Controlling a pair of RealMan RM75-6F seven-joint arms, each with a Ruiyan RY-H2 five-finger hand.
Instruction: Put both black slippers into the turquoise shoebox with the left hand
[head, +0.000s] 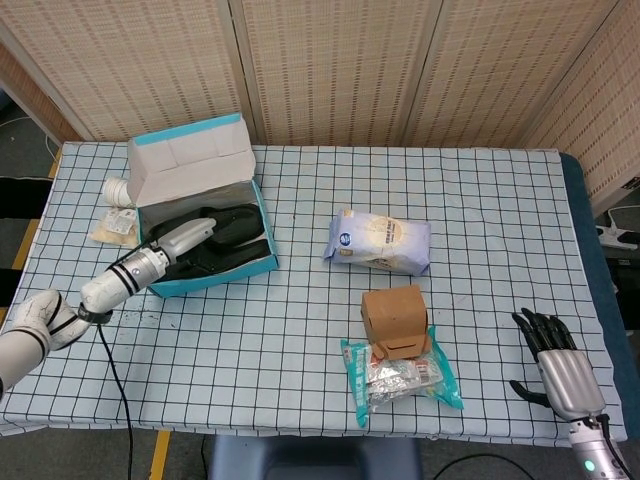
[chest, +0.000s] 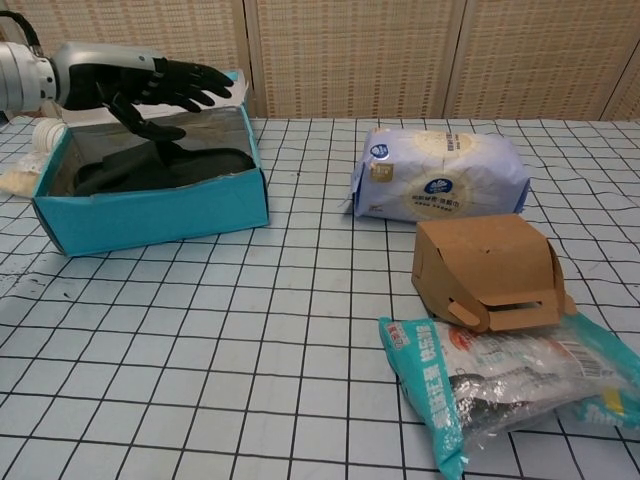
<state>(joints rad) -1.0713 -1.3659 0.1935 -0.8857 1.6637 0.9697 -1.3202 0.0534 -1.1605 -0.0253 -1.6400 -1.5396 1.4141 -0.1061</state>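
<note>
1. Both black slippers (chest: 160, 168) lie inside the turquoise shoebox (chest: 150, 212), side by side on its floor.
2. The left hand (chest: 140, 85) hovers above the box, fingers (chest: 205, 80) spread and empty, the slippers below and apart from them.
3. The right hand (head: 556, 360) hovers at the table's near right edge, fingers loosely apart, holding nothing.

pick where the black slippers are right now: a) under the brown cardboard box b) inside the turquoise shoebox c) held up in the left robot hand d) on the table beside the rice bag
b: both black slippers lie inside the turquoise shoebox, while the left robot hand hovers above them with fingers spread, holding nothing.
</note>
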